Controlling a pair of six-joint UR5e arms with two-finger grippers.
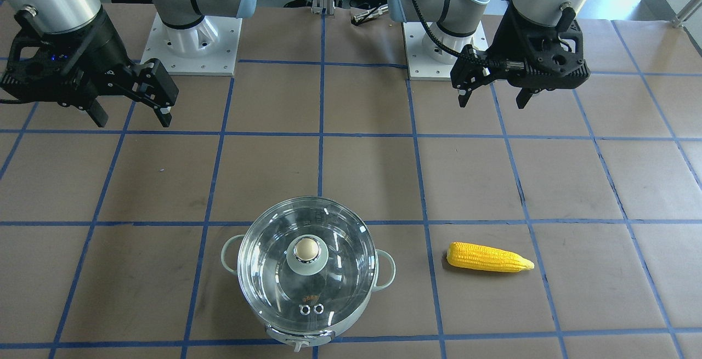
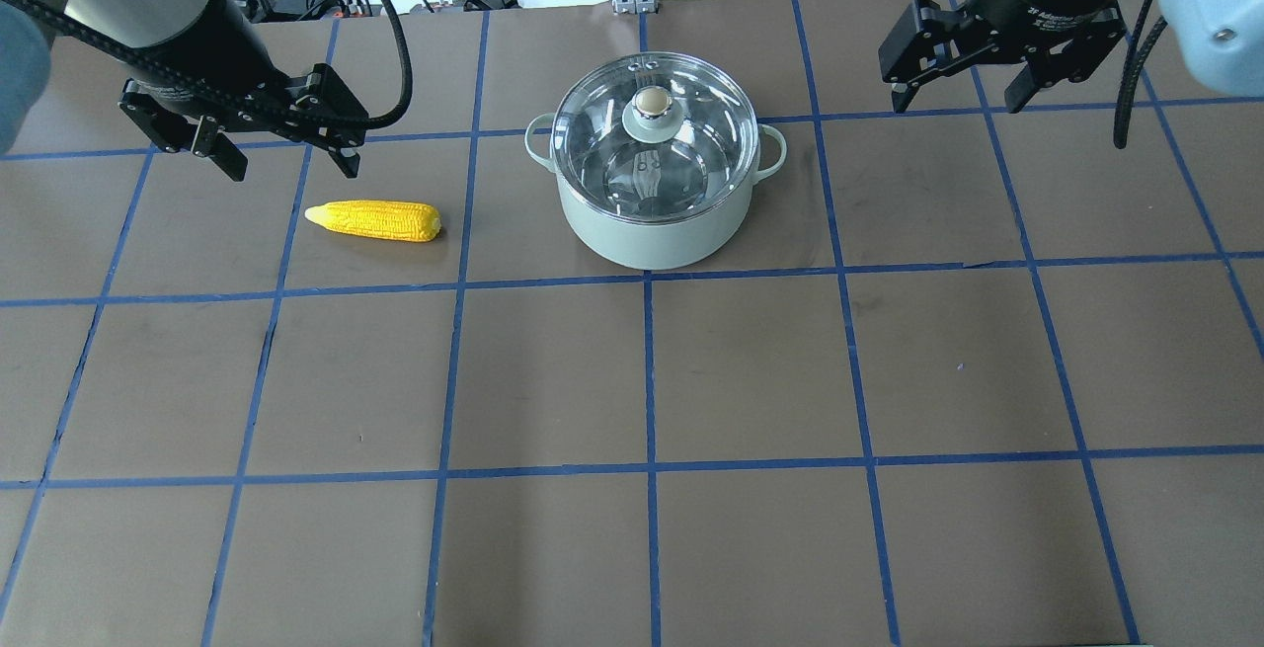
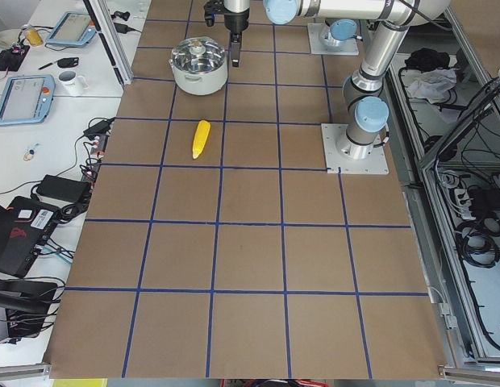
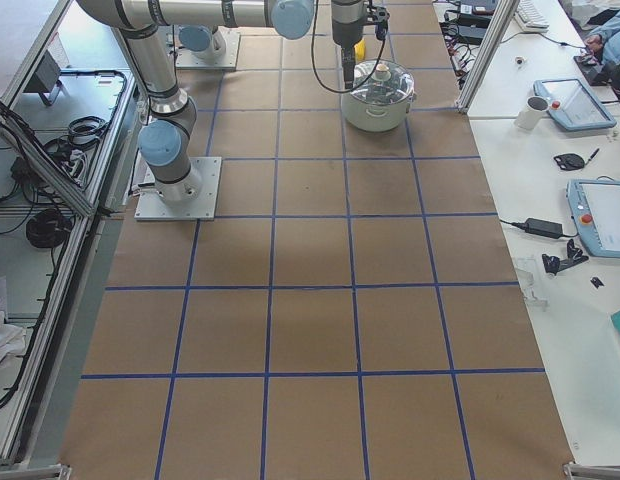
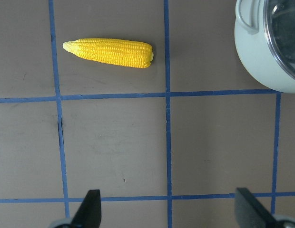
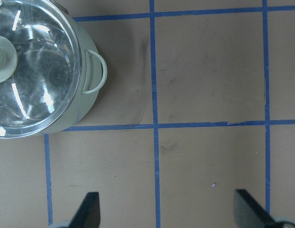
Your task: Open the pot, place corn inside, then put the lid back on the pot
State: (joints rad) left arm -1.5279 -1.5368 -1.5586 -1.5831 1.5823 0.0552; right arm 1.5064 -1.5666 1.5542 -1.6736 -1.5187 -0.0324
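Two grippers hang over the table (image 2: pixel 750 370), and the overhead view lets you read the scene from left to right. First is the left gripper (image 2: pixel 293 169), with its fingers spread wide and nothing between them. Its wrist camera agrees, showing both fingertips at the bottom edge with bare brown paper between.

Just beside that gripper in the overhead view lies the corn (image 2: pixel 375 221), flat on the table. Its pointed end faces left and its blunt end faces the pot (image 2: pixel 652 237). The two are apart, with a blue tape line (image 2: pixel 468 212) running between them. The left wrist camera gives you the whole cob but only an edge of the pot. The exterior left view shows the cob lying nearer that camera than the pot.

The pot stands upright in the middle, with the lid (image 2: pixel 696 148) seated on its rim and the cream knob (image 2: pixel 650 102) on top. The overhead view shows you the mint wall. The front-facing view instead looks down through the glass. It shows the two vent rings (image 1: pixel 310 309) plainly, and a fitting (image 1: pixel 299 342) on the side of the pot that the overhead view cannot see.

Furthest right is the right gripper (image 2: pixel 956 100), likewise parted and empty, well apart from the pot. Its wrist camera shows you the lid and one loop handle (image 6: pixel 96 72).
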